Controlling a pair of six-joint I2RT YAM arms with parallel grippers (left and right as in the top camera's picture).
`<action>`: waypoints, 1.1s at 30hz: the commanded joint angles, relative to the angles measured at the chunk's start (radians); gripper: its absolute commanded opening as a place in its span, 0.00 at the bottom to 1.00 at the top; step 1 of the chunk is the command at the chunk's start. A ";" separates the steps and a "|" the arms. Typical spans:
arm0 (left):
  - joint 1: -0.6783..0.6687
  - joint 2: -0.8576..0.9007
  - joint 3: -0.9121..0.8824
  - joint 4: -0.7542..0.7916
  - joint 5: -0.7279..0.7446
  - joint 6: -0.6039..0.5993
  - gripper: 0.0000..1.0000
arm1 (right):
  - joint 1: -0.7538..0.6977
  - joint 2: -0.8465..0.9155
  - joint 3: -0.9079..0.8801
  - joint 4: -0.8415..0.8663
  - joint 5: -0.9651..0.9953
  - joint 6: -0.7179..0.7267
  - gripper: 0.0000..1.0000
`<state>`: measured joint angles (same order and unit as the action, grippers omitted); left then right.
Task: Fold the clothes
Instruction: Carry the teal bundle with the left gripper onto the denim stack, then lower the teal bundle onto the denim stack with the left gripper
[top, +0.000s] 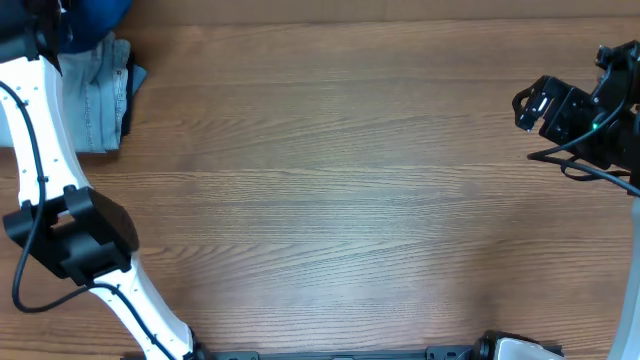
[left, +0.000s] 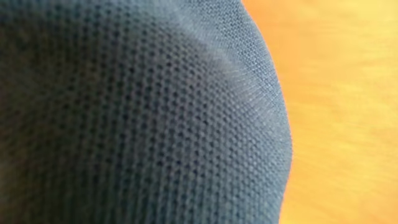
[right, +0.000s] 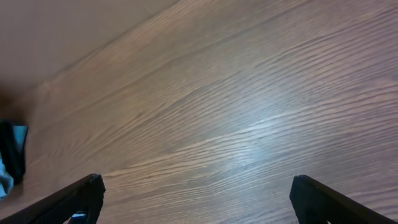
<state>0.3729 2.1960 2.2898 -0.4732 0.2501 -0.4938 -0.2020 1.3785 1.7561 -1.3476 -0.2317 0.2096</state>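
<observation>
The clothes (top: 95, 15), a deep teal-blue knit shirt, hang from my left gripper above the table's far left corner, partly cut off by the overhead view's edge. My left arm (top: 30, 120) reaches up to them, and its gripper does not show clearly there. Teal knit fabric (left: 137, 112) fills nearly the whole left wrist view right against the lens, hiding the fingers. My right gripper (top: 522, 108) hovers at the far right, well away from the shirt. In its wrist view the right gripper (right: 198, 199) stands open, with only bare wood between its fingers (right: 81, 199).
Pale blue jeans (top: 100, 95) lie folded just below the shirt at the left edge. The wooden table (top: 340, 200) stretches between the two arms. A dark patch of cloth (right: 12, 158) shows at the left edge of the right wrist view.
</observation>
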 joint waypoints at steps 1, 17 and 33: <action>0.022 0.016 0.013 0.099 0.006 0.027 0.04 | -0.002 -0.003 0.024 0.001 -0.005 0.004 1.00; 0.027 0.083 0.013 0.358 -0.045 0.060 0.04 | -0.001 -0.003 0.024 -0.047 -0.014 0.005 1.00; 0.026 0.164 0.013 0.209 0.143 0.108 0.04 | -0.001 -0.003 0.024 -0.038 -0.055 0.005 1.00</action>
<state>0.4000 2.4027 2.2837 -0.2901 0.3126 -0.3820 -0.2020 1.3785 1.7561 -1.3983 -0.2779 0.2092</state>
